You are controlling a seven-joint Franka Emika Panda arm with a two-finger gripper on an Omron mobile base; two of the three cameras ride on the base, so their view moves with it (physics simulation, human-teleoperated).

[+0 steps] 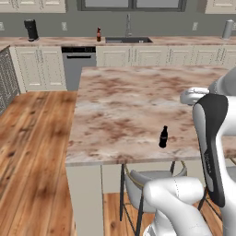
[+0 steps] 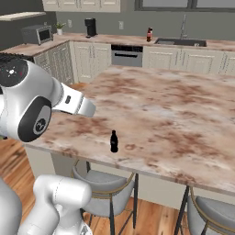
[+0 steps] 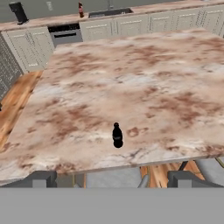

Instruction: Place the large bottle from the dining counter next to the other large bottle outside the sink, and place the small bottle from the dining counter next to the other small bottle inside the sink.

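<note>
The small bottle, tiny and all black, stands upright near the front edge of the dining counter. My gripper hovers open above that front edge, just short of the small bottle, with nothing between its fingers. Far off on the wall counter, a tall reddish bottle stands just left of the sink; it looks like the other large bottle. The large bottle from the dining counter is out of view. The sink's inside is hidden.
Grey stools are tucked under the island's front edge. A dishwasher sits below the wall counter, with a black coffee machine on top at the left. Wooden floor runs along the island's left side.
</note>
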